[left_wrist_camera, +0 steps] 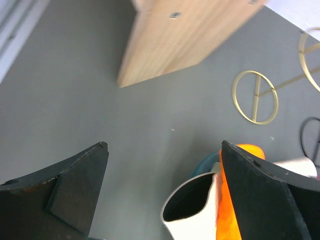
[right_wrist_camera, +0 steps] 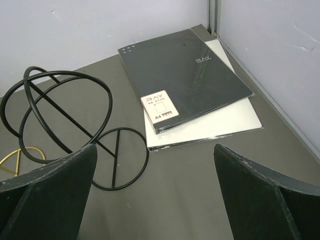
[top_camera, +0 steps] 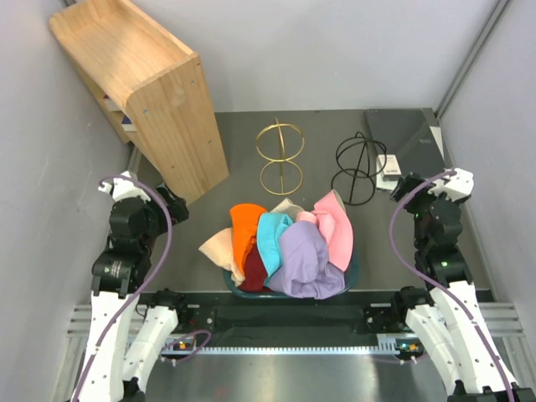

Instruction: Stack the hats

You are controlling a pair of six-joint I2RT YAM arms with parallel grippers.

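The hats lie heaped in a dark teal tub [top_camera: 352, 270] at the near middle of the table: orange [top_camera: 245, 228], teal [top_camera: 273, 236], lavender [top_camera: 306, 260], pink [top_camera: 337, 228], maroon [top_camera: 253, 273] and a pale peach one [top_camera: 216, 245] hanging over the left rim. My left gripper [top_camera: 173, 206] is open and empty, left of the pile; its wrist view [left_wrist_camera: 162, 192] shows the pale hat's brim [left_wrist_camera: 200, 220] and the orange hat [left_wrist_camera: 226, 210] by the right finger. My right gripper [top_camera: 407, 189] is open and empty, right of the pile, over bare table [right_wrist_camera: 155, 195].
A wooden shelf unit [top_camera: 151, 84] stands at the back left, near the left gripper. A gold wire frame [top_camera: 280, 155] and a black wire frame [top_camera: 358, 169] stand behind the tub. Dark and white folders [right_wrist_camera: 185, 75] lie at the back right corner. Walls close both sides.
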